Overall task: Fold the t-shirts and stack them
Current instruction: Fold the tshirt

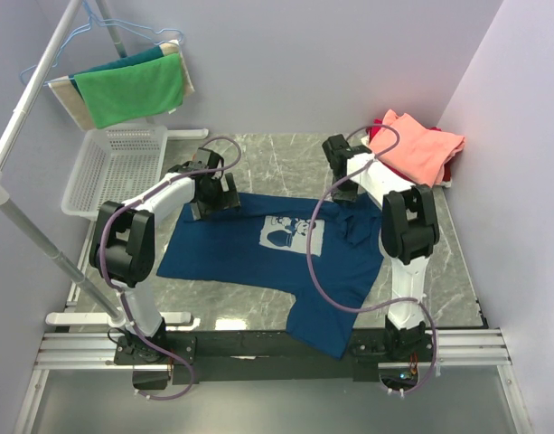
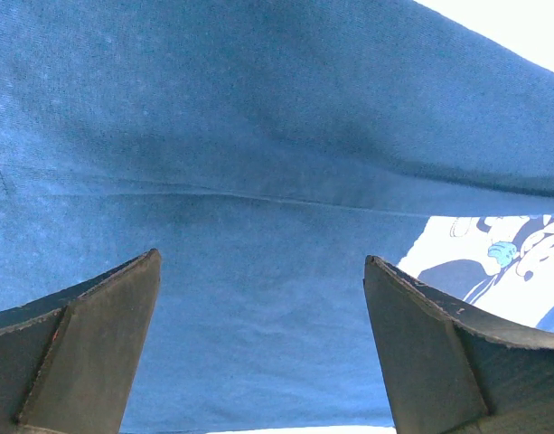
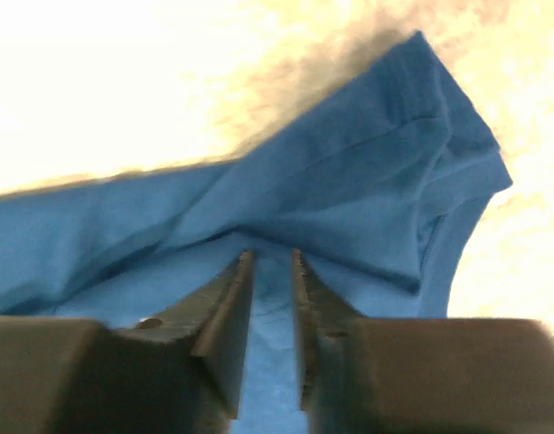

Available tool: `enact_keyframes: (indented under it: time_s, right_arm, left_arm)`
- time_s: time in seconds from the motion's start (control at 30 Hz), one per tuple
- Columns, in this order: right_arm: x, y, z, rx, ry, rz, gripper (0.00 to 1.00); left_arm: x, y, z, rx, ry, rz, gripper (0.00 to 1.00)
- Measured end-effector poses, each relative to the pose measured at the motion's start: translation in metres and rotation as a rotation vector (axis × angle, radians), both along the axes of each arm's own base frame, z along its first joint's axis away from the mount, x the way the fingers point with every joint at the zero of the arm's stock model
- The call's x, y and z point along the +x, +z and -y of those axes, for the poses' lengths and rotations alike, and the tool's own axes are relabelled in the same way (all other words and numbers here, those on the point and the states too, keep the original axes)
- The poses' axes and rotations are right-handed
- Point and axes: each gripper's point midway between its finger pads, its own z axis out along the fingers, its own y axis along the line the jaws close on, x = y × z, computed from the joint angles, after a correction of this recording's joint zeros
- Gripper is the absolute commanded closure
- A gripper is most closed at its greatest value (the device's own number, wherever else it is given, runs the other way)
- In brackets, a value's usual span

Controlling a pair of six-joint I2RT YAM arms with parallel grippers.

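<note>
Navy t-shirt point(image 1: 249, 249) lies print up on mid worktop point(image 1: 258, 149), a sleeve over the near edge. Left tool point(image 2: 261, 258) is spread wide, low over its far left part. Right tool point(image 3: 273, 253) is at the far right sleeve, fingers nearly together; a pinch cannot be told. Pink t-shirt point(image 1: 421, 145) is folded in the far right corner.

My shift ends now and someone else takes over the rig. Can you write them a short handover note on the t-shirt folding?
Left gripper: open wide, low over the navy t-shirt near its far left edge, holding nothing.
Right gripper: jaws nearly together at a rumpled part of that shirt; I cannot tell whether cloth is pinched.
Things: the navy shirt lies print-up on the table, one corner over the near edge. The folded salmon-pink t-shirt lies on a red one, far right.
Done: those two are stacked.
Left: fold the navy shirt and add it.
</note>
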Motion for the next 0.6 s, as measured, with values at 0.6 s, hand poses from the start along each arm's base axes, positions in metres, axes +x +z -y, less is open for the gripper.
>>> enact_keyframes:
  time_s: [0.6]
  right_arm:
    - [-0.06,0.05,-0.01,0.101,0.036,0.054,0.62]
  left_arm:
    - [0.0,0.0,0.0,-0.001,0.001,0.0,0.01]
